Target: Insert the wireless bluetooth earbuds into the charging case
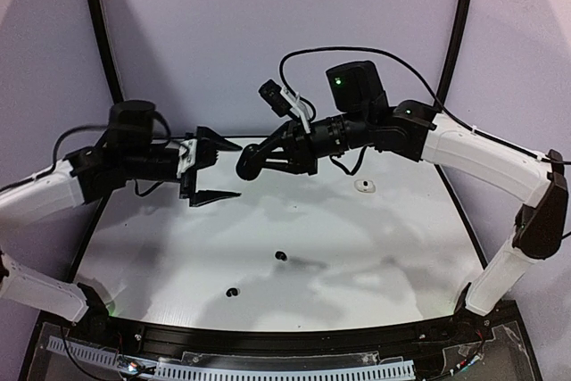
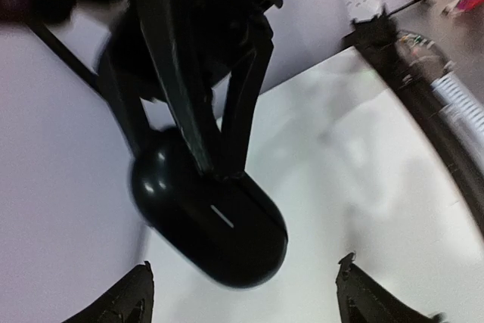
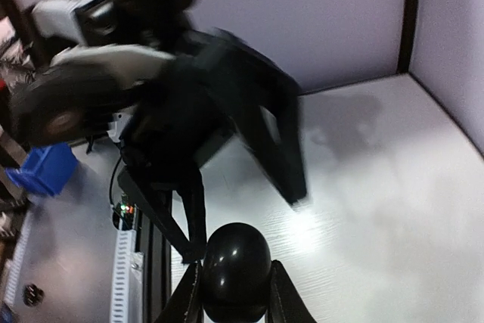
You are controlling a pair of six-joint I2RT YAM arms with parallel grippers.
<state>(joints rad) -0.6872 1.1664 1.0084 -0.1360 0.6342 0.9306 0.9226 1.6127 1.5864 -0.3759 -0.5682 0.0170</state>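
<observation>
Above the white table with lilac walls, the black case is seen clamped in the right gripper, facing the spread left gripper, a small white object and two black earbuds lying on the table; from both wrists, the case is shown held off the surface.

The charging case sits in the right end effector, beside the left end effector.

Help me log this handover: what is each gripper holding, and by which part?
The right gripper pinches the black charging case across its sides, one rounded end sticking out past the fingers. The left gripper stands open facing it, holding nothing.
</observation>
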